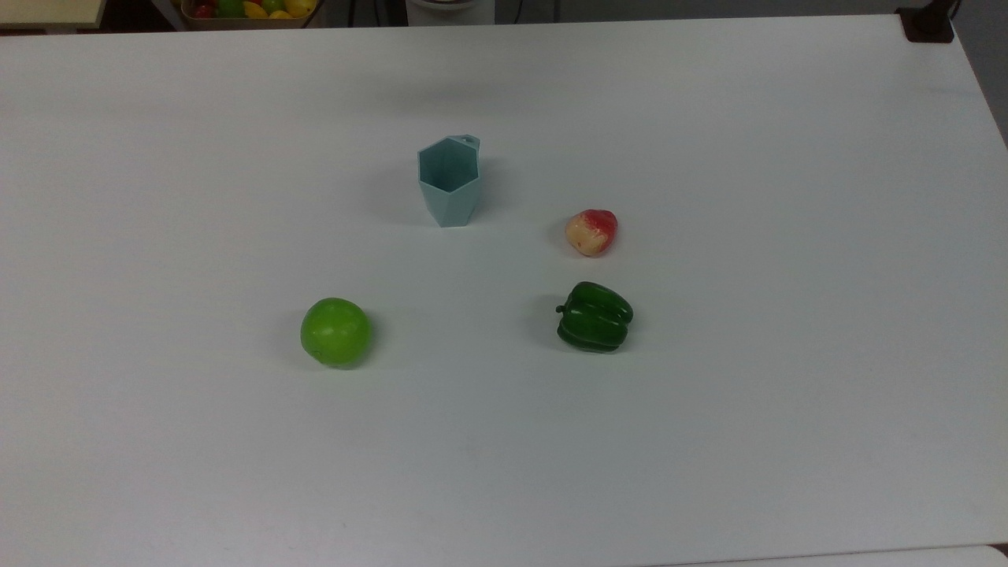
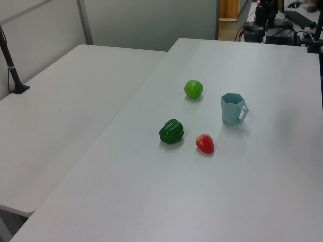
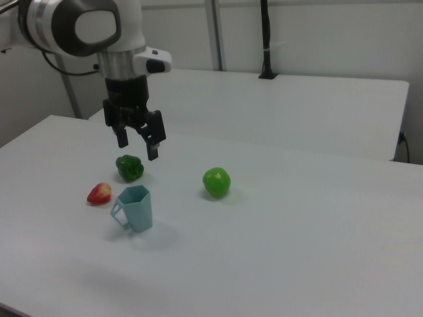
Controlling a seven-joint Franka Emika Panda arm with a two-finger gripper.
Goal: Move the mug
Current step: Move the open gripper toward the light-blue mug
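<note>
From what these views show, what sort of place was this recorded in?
Probably a robotics lab or office workroom: plain white tables, a gripper open above a mug and toy produce, and equipment at the left view's far end.

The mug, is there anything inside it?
The mug looks empty: the top view shows only bare teal walls inside. Its very bottom is hidden by the near wall.

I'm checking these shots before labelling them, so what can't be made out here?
- Mug: the top view hides most of the handle behind the body; the bottom inside is in shadow.
- Bin of fruit: cut off by the top view's upper edge.
- Arm above the gripper: cut off by the right view's left and top edges.
- Equipment in the left view's top right: too small and cluttered to identify.
</note>
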